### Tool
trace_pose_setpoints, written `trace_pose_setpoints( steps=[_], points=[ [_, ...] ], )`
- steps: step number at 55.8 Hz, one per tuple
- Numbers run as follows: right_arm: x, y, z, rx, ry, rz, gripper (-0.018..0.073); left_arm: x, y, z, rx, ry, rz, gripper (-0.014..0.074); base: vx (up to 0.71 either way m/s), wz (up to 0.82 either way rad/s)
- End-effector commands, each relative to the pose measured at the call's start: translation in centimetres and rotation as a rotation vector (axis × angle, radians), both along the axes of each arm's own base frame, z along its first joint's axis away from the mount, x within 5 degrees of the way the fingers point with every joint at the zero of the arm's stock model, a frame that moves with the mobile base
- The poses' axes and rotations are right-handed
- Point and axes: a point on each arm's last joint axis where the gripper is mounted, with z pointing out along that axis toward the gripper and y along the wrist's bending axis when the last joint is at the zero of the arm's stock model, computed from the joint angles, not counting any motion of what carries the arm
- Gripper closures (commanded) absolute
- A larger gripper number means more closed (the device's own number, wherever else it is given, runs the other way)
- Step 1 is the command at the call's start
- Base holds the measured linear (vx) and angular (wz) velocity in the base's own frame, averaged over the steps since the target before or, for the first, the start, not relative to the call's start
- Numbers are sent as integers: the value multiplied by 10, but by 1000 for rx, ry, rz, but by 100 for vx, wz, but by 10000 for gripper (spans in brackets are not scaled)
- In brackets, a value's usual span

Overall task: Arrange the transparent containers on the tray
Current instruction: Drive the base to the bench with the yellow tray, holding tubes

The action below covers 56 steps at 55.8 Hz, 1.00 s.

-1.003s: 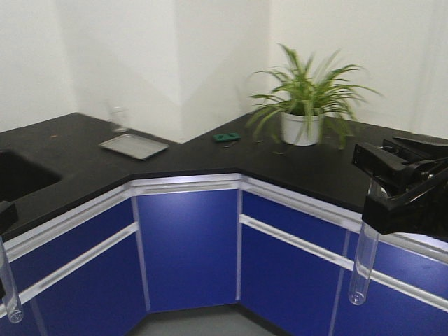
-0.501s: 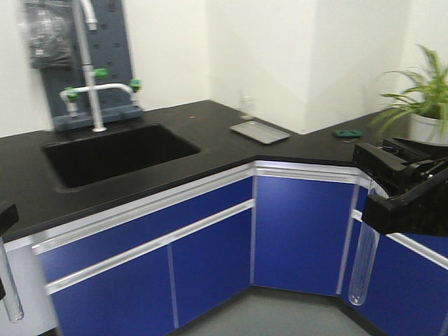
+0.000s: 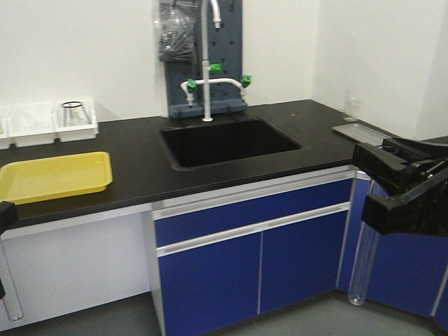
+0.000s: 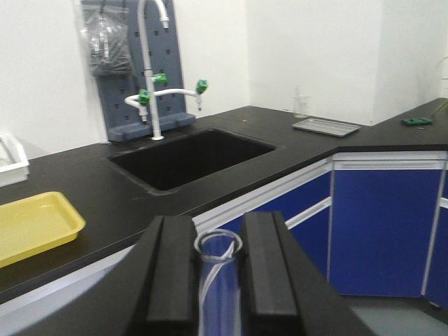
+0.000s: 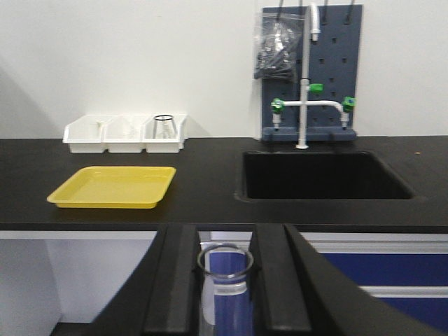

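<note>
In the front view, the shallow bright yellow plastic tray (image 3: 52,176) sits on the black worktop (image 3: 140,157) with no tube in it. Both arms hang in front of the worktop. The left wrist view shows the left pincer (image 4: 218,234) clamped on a long clear glass test tube (image 4: 217,294). The right wrist view shows the right pincer (image 5: 225,241) clamped on a second clear glass test tube (image 5: 224,301). I judge both tubes have been picked up but neither has been placed.

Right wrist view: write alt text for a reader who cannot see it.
The right hand grips a clear test tube just below its open rim. Beyond it a black counter holds a yellow tray at image left, three white bins behind it, and a sink with a faucet at right.
</note>
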Motion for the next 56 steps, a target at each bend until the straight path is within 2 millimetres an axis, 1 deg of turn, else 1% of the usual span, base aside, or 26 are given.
trace_pose_setpoints(
  steps=[1,32,56],
  points=[
    [-7,0,18,25,-93,40,572,-4,-4,17,-42,-80,-50,603,-7,33],
    [-7,0,18,25,-92,40,572,-4,-4,17,-42,-80,-50,603,2,31],
    [-7,0,18,25,-92,40,572,-4,-4,17,-42,-80,-50,603,18,60]
  ],
)
